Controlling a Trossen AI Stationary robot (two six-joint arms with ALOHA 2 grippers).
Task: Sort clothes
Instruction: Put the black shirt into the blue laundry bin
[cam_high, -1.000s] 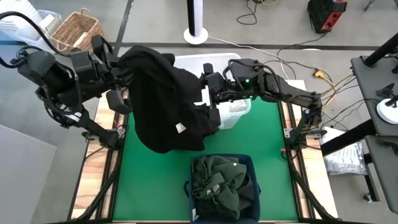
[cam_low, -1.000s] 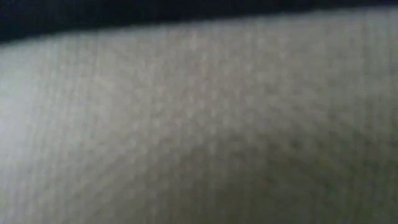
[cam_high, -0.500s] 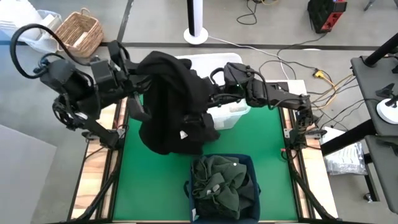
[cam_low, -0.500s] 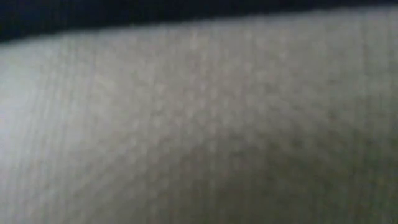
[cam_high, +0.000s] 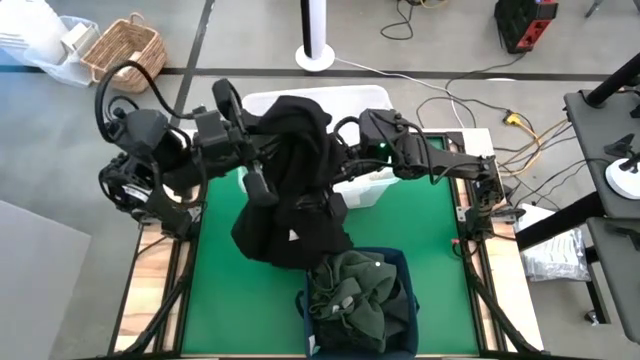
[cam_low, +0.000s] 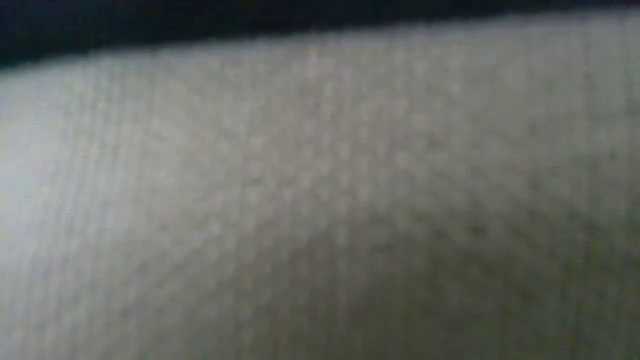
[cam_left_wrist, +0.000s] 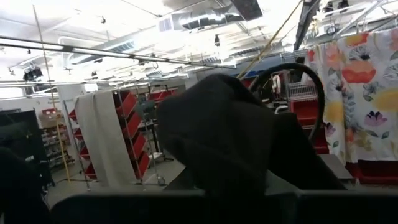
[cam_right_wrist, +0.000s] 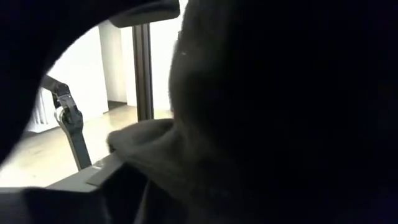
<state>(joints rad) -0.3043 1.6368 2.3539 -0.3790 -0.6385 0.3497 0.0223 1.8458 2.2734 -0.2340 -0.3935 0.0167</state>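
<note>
A black garment (cam_high: 290, 190) hangs from my left gripper (cam_high: 270, 143), which is shut on it high above the table's far middle; the cloth drapes over the fingers and hides them. It fills the middle of the left wrist view (cam_left_wrist: 217, 130). My right gripper (cam_high: 340, 158) stands open at the garment's middle, over the clear tub (cam_high: 378, 182), with the cloth (cam_right_wrist: 280, 112) close in front of it. Dark green clothes (cam_high: 360, 295) lie heaped in the navy bin (cam_high: 402, 262) at the near edge. My left gripper holds the black garment by its bunched upper part (cam_high: 288, 125), coming roughly level from the table's left. The cloth over the fingers hides the place of contact. The garment hangs slack below, its lower end (cam_high: 290, 250) beside the bin. My right gripper may touch the garment there; I cannot tell.
A green mat (cam_high: 430, 240) covers the table, bare at the right and near left. Off the table at the far left is a wicker basket (cam_high: 125, 45) and, beyond the table's far middle, a white stand (cam_high: 317, 40). A pale woven surface (cam_low: 320, 200) fills the low view.
My left gripper has gone toward the table's right with the black garment. The garment has swung along with it, hangs narrower and more bunched, and its lower end has come nearer the navy bin. My right gripper has stayed at the cloth.
</note>
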